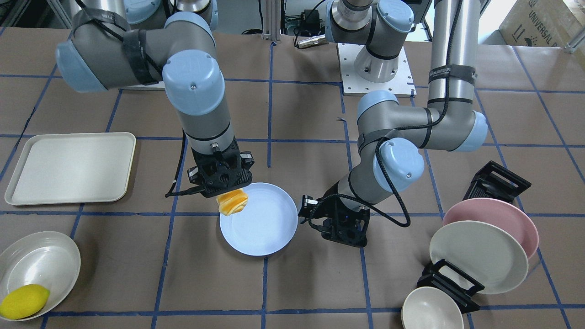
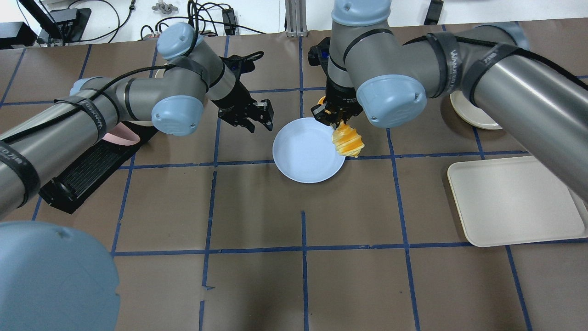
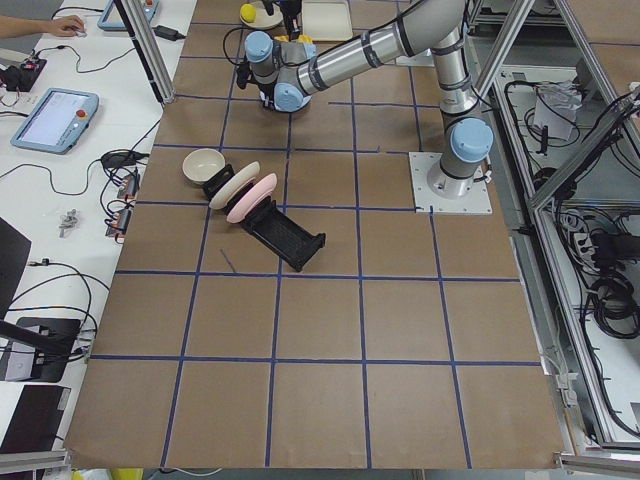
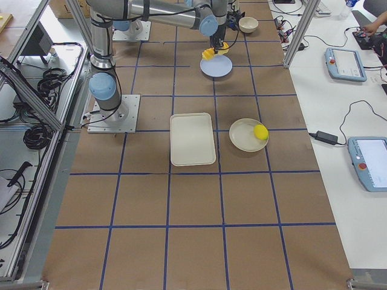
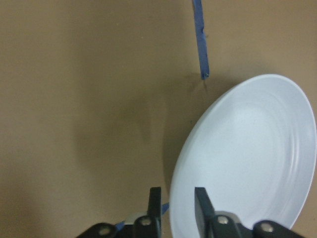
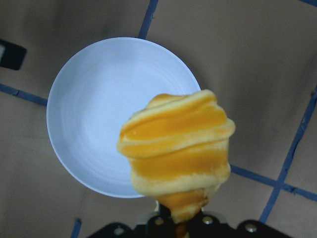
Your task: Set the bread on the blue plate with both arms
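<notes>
Brown paper marked with a blue tape grid covers the table (image 1: 311,283). Nearest the operators' side, a lemon (image 1: 23,301) lies in a cream bowl (image 1: 45,256), and a small bowl (image 1: 425,310) sits by a black rack (image 1: 450,278) holding a cream-white plate (image 1: 477,256) and a pink plate (image 1: 502,214). Farther in, the blue plate (image 1: 265,224) lies flat mid-table. The right gripper (image 2: 337,122) is clamped on one end of the bread (image 2: 347,141), which hangs over the plate's rim on the robot's right side; whether it touches the plate I cannot tell. The left gripper (image 2: 259,125) sits low just beside the opposite rim, fingers about half open with nothing between. Beyond, a cream tray (image 1: 71,167) lies on the right arm's side.
</notes>
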Available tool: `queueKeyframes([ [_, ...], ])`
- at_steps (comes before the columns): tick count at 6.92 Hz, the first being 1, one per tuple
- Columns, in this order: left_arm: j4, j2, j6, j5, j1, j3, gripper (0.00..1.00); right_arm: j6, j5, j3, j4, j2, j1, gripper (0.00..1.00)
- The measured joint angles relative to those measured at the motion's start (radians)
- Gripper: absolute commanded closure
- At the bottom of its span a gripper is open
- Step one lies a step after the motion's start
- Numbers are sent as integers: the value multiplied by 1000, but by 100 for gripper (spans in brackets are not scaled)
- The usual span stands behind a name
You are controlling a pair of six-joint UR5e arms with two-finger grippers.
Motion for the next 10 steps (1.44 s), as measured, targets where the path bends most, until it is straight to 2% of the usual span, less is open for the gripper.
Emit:
queueKeyframes([
  [2,-207,156,-2,167,48,29,0,0,1,-32,-59,89,22,94],
  [4,-435,293,-2,292,75,86,0,0,0,-59,-67,151,59,94],
  [5,-499,340,-3,320,74,103,0,0,-1,-62,-68,168,72,94],
  [7,-532,387,-9,309,71,97,0,-1,-3,-58,-68,185,78,92],
  [8,-532,393,-21,290,70,96,0,-4,-3,-59,-68,192,79,28],
  [9,-532,392,-39,284,69,104,0,-9,-4,-61,-68,199,79,0],
  [10,-532,391,-46,284,69,112,0,-15,-5,-64,-68,202,79,0],
])
